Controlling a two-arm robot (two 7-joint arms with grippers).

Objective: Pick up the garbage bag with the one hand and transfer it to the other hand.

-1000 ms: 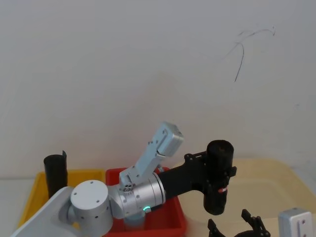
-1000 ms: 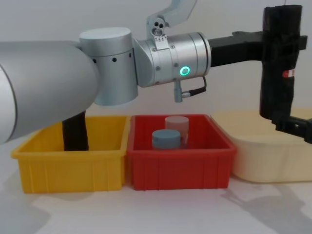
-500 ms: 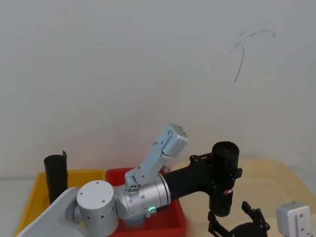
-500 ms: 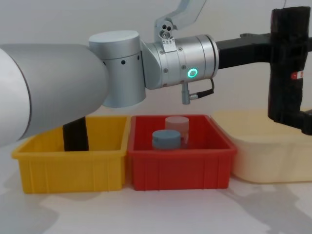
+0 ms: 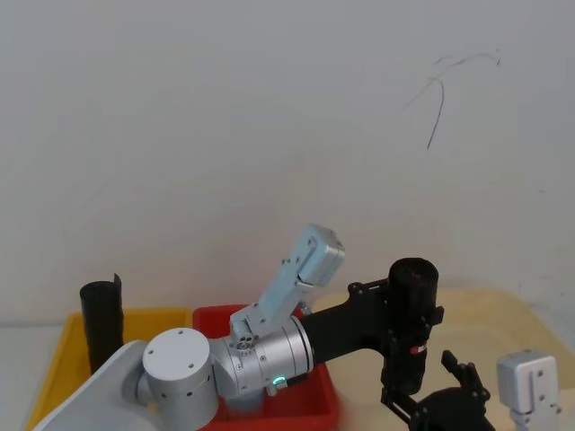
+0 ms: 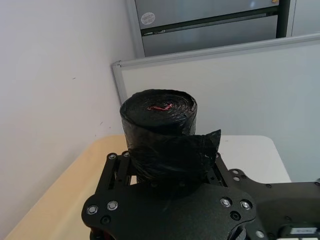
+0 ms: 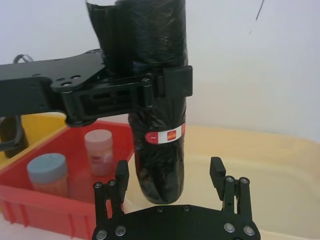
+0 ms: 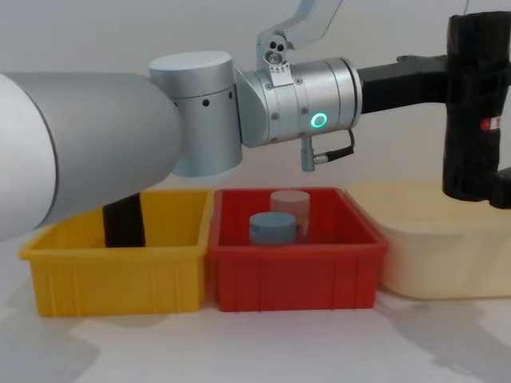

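**Item: garbage bag** [image 7: 157,60]. Black glossy roll, upright, held in mid-air above the near edge of cream tub [image 8: 447,263], to the right of red bin [image 8: 291,279]. Red/white sticker [image 7: 165,135] sits on the lower half, below the clamp line.

**L gripper** [image 7: 150,90]. On silver arm w/ green ring [image 8: 319,121], reaching in from the left. Fingers [image 7: 172,82] clenched round the roll's upper-mid section, one each side. Top of roll stands proud above them and the lower half hangs free below.

**R gripper** [image 7: 168,175]. By the roll's lower end, pointing forward. Fingers [image 7: 121,175] spread wide, w/ the roll's bottom end between them and a gap each side, so no contact. In head view it sits low right, by the roll's foot [image 5: 429,391].

**Other stock**
- Red bin: blue-lid jar [image 8: 271,227] and pale-lid jar [image 8: 289,201].
- Yellow bin [image 8: 116,279], left of red: plain black roll [image 8: 124,223], upright.
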